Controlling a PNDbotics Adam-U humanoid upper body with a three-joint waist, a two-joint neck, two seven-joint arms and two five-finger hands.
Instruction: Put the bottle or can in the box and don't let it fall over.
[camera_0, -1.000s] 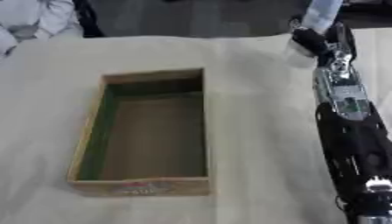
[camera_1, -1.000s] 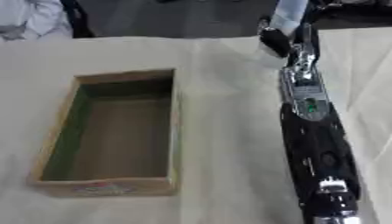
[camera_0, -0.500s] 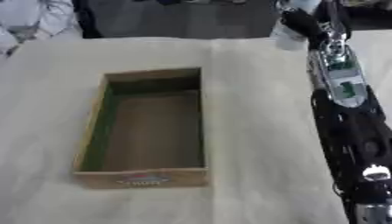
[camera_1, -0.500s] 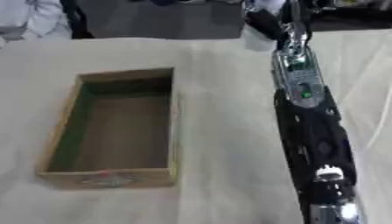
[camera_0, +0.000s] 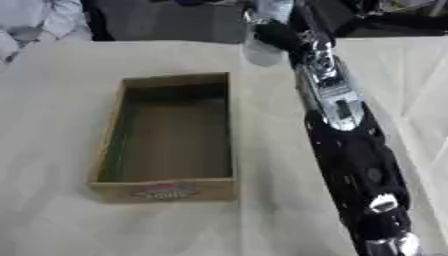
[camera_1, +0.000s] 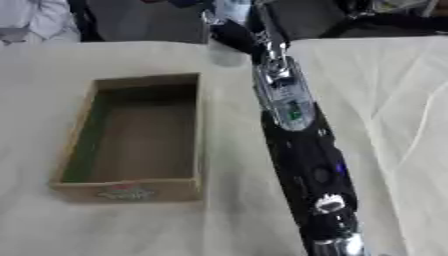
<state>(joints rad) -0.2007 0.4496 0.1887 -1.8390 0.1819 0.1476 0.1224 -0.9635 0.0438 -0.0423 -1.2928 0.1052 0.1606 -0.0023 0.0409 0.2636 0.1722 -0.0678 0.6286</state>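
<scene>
Box (camera_0: 171, 137) sits empty on the worktop (camera_0: 52, 125), so nothing's placed yet: right hand (camera_0: 273, 34) is stretched out at the far edge w/ fingers curled round a pale bottle (camera_0: 267, 20) held upright, still to carry over & lower in.

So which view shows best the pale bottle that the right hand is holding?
The left eye view. There the bottle shows from the picture's upper edge down to its pale lower part beside the right hand, beyond the box. In the right eye view only its upper part is plain; the lower part fades into a blur against the cloth.
</scene>
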